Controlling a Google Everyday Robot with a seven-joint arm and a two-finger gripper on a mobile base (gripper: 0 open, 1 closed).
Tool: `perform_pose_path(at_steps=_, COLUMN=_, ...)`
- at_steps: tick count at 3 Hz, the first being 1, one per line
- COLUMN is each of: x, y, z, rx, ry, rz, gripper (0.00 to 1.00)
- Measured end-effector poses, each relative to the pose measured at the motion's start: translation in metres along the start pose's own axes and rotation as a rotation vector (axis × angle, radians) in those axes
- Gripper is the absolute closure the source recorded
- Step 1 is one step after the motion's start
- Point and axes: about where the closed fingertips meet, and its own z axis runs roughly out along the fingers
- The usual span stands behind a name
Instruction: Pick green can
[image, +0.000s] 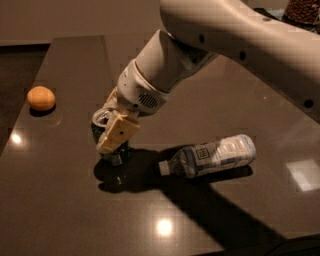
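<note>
Covering the green can, grip unclear

We see the gripper (113, 136) down at the green can (100, 125), its pale tip across the can's front. The can stands upright on the dark table (65, 200), left of centre. We cannot tell if the jaws are clamped. 1 clear bottle (212, 156) lies on its side near the can's right. 1 orange (41, 98) sits well apart, far left.

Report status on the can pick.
Gripper right at the green can. Can upright. Bottle lies apart on its side, orange farther off; neither blocks.
</note>
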Motion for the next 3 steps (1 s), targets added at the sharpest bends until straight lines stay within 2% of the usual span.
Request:
perform_pose_path(at_steps=1, x=-0.007, y=-0.007, z=-0.019, rx=0.005, ry=-0.018, rz=0.009, gripper=0.88)
perform_pose_path(at_steps=2, x=-0.029, y=-0.018, z=-0.05, rx=0.003, ry=-0.061, rz=-0.01, gripper=1.0)
perform_pose_path(at_steps=3, x=-0.031, y=-0.018, z=-0.051, rx=0.005, ry=-0.063, rz=-0.013, gripper=1.0)
